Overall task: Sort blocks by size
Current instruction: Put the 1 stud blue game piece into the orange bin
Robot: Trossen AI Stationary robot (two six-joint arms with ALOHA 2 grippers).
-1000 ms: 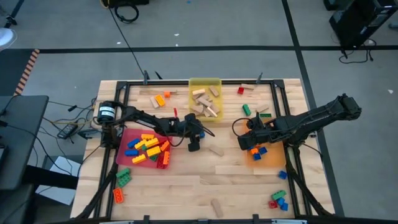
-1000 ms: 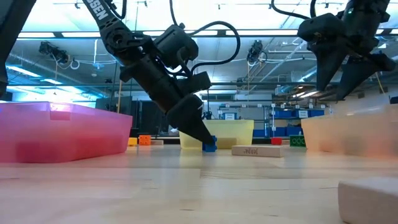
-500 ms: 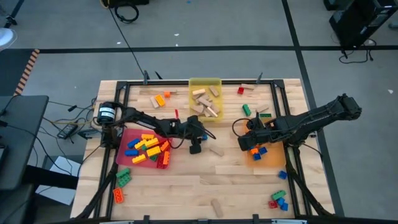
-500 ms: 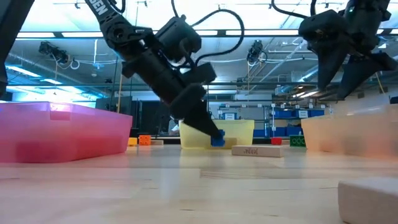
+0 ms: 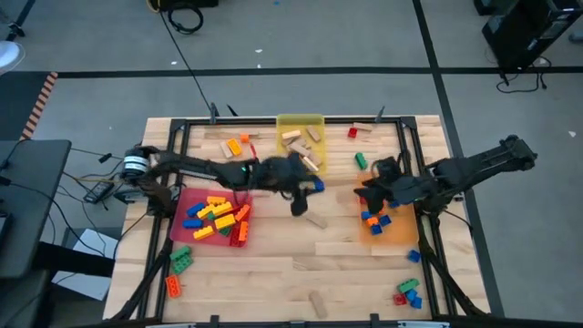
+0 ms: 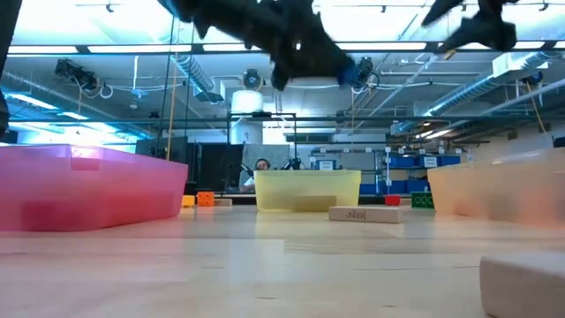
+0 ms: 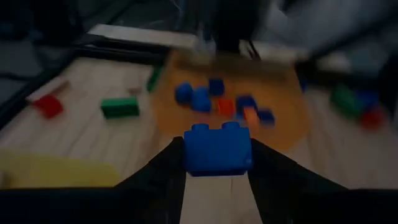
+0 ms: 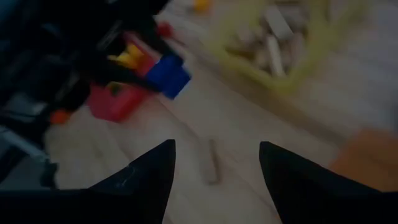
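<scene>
My left gripper [image 5: 310, 187] is shut on a short blue studded brick [image 7: 217, 147], high above the table's middle between the yellow tray [image 5: 301, 138] of tan wooden blocks and the orange tray [image 5: 390, 228] of small bricks. The brick also shows in the high view [image 5: 316, 185] and in the low view [image 6: 353, 71]. My right gripper [image 8: 217, 168] is open and empty, raised over the orange tray's far left side [image 5: 369, 189]. The red tray [image 5: 214, 219] holds several long bricks. My left gripper pinches the blue brick by its two opposite side faces [image 7: 188, 152] between its two fingers. The brick sits studs up and level, lifted clear of the table.
A tan wooden block [image 5: 316, 221] lies on the table between the two grippers and shows in the low view [image 6: 357, 214]. Loose bricks lie at the front right [image 5: 407, 292], front left [image 5: 178, 264], far left [image 5: 233, 146] and by the orange tray's far side [image 5: 362, 161].
My left gripper has lifted the blue brick off the table, well up, and carried it toward the table's right edge and the orange tray. My right gripper has risen.
</scene>
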